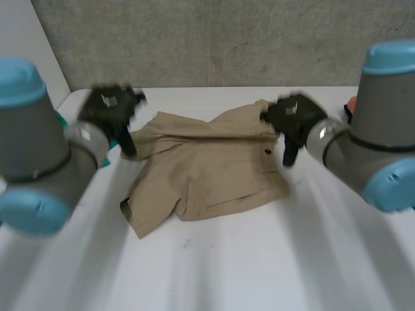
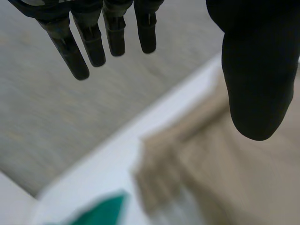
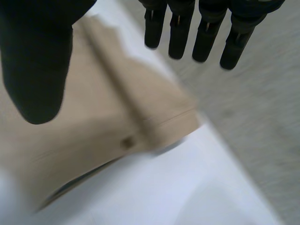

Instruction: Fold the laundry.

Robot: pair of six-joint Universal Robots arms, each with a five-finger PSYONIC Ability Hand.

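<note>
Tan shorts (image 1: 207, 165) lie folded on the white table (image 1: 227, 259), waistband toward the right side. My left hand (image 1: 111, 110) hovers above the shorts' far left corner, fingers (image 2: 89, 37) straight and spread from the thumb, holding nothing. The same tan cloth (image 2: 225, 178) lies below that hand. My right hand (image 1: 295, 120) hovers at the shorts' far right corner, open too, its fingers (image 3: 206, 33) straight over the waistband corner (image 3: 140, 108) with a small dark button beside it.
A green item (image 2: 101, 211) lies on the table left of the shorts, also seen behind my left arm (image 1: 59, 120). A red-orange object (image 1: 351, 103) peeks out at the far right. The table's far edge meets a grey wall (image 1: 207, 39).
</note>
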